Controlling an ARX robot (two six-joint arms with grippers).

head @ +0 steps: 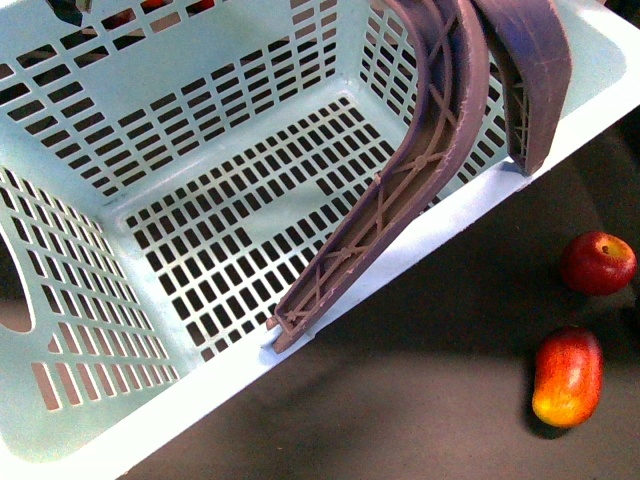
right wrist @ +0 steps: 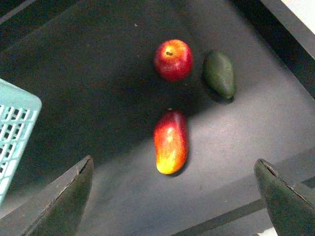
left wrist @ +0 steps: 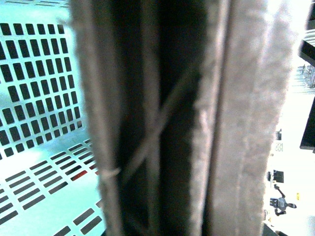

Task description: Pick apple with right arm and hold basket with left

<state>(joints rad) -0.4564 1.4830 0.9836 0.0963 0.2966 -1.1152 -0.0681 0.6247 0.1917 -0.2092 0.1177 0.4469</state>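
Observation:
The light-teal basket (head: 420, 245) fills most of the front view, tilted, with its two brown-mauve handles (head: 440, 110) swung over its right rim. In the left wrist view one handle (left wrist: 241, 123) crosses right in front of the camera, and my left gripper is shut on it, its fingers hidden. The round red apple (head: 598, 263) rests on the dark table to the basket's right. My right gripper (right wrist: 177, 196) hovers open above the table, the apple (right wrist: 173, 59) well ahead of its fingers (right wrist: 74, 194).
An elongated red-and-yellow fruit (head: 568, 377) lies near the apple, and it sits between my right gripper and the apple (right wrist: 171, 141). A dark green avocado-like fruit (right wrist: 219, 73) lies beside the apple. The basket's corner (right wrist: 15, 132) shows at one side of the right wrist view.

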